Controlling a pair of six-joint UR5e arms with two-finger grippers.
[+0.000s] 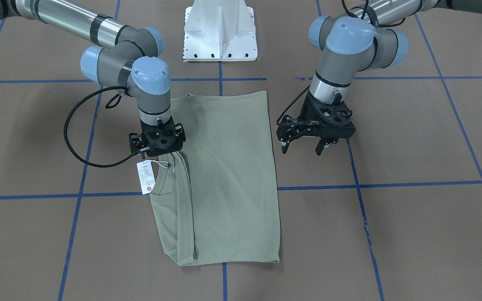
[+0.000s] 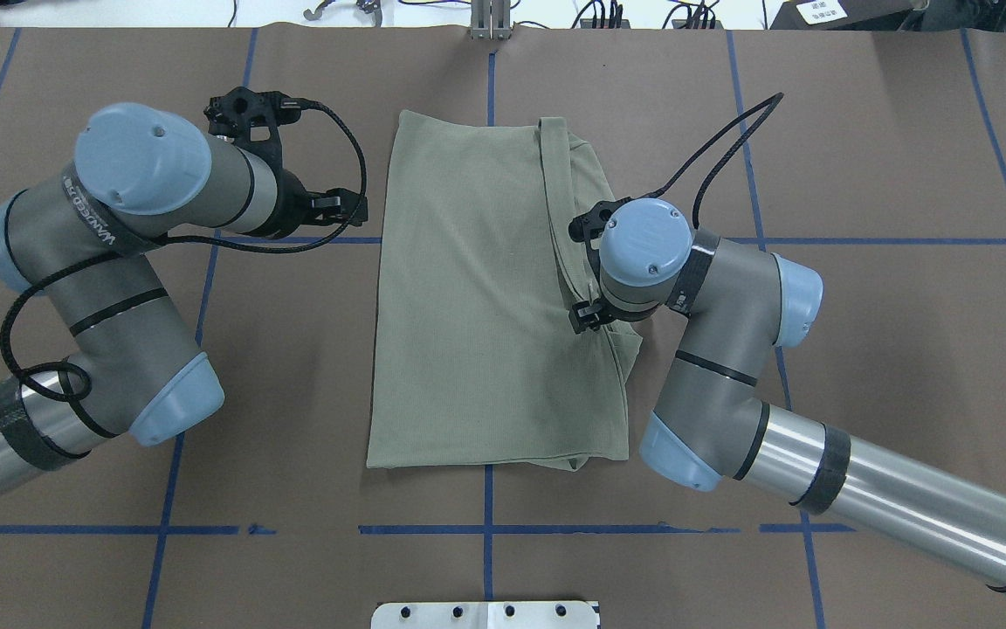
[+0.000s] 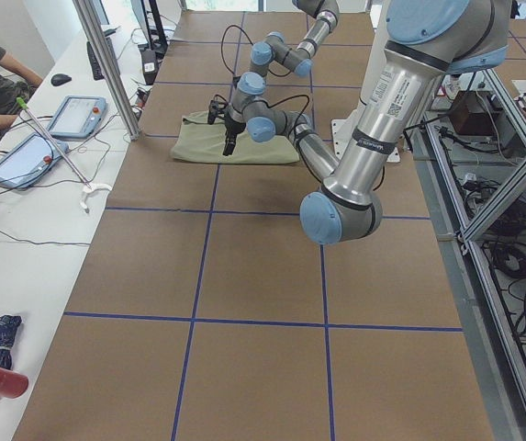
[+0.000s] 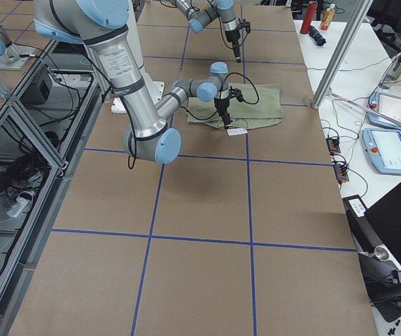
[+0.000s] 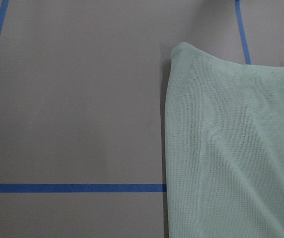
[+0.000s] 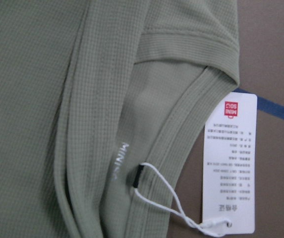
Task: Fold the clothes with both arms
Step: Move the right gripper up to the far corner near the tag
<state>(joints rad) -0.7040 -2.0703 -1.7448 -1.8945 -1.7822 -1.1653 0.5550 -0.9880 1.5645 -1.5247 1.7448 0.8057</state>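
The shirt [image 1: 228, 175] lies flat at the middle of the table [image 1: 412, 138], folded into a long rectangle, with one short edge near the white pedestal [image 1: 220, 37]. The left gripper [image 1: 301, 147] hangs just beside its straight long edge, fingers spread wide and holding nothing. The right gripper [image 1: 157, 141] sits over the collar [image 6: 191, 114] at the opposite edge, by the hang tag [image 1: 147, 177] — its fingers are open wide. Brown table stretches wide on both sides.
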